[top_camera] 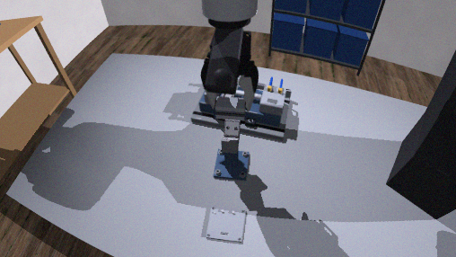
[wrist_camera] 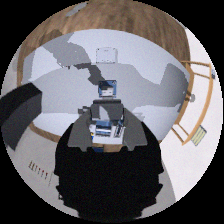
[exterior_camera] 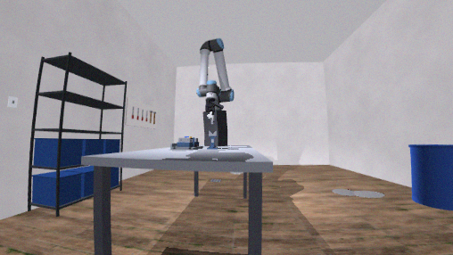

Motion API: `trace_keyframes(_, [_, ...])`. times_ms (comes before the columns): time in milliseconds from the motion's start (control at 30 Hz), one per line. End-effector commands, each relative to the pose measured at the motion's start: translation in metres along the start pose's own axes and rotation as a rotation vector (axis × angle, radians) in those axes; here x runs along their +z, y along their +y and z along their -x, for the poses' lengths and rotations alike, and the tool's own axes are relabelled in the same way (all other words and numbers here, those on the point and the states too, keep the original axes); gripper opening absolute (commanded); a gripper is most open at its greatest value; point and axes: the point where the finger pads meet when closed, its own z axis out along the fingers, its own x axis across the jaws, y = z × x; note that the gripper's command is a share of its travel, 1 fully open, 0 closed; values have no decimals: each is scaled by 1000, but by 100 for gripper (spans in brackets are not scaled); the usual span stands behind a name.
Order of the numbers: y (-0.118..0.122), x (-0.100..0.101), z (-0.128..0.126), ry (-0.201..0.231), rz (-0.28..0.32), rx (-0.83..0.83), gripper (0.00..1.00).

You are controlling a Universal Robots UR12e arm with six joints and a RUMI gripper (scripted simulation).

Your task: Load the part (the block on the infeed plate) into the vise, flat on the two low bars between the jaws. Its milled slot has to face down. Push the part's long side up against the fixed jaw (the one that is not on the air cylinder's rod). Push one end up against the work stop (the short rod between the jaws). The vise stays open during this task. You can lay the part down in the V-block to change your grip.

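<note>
Several blue bins [top_camera: 320, 39] [exterior_camera: 58, 152] on black rack [top_camera: 323, 22] [exterior_camera: 65, 111]; contents hidden.

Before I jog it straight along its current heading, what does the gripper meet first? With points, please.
Likely the V-block [top_camera: 230, 145] [exterior_camera: 213, 134] [wrist_camera: 107, 92]: the gripper [top_camera: 232, 123] [exterior_camera: 210, 113] [wrist_camera: 107, 108] points down and lines up above it in the exterior view. Top-view depth is unclear, so exact contact is uncertain.
</note>
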Motion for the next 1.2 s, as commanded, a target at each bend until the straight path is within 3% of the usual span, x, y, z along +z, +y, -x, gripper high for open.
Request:
trace_keyframes(0, [0,0,-1,1,0,0,0])
trace_keyframes(567, [0,0,-1,1,15,2,0])
trace_keyframes(1167, [-2,0,-1,1,96,7,0])
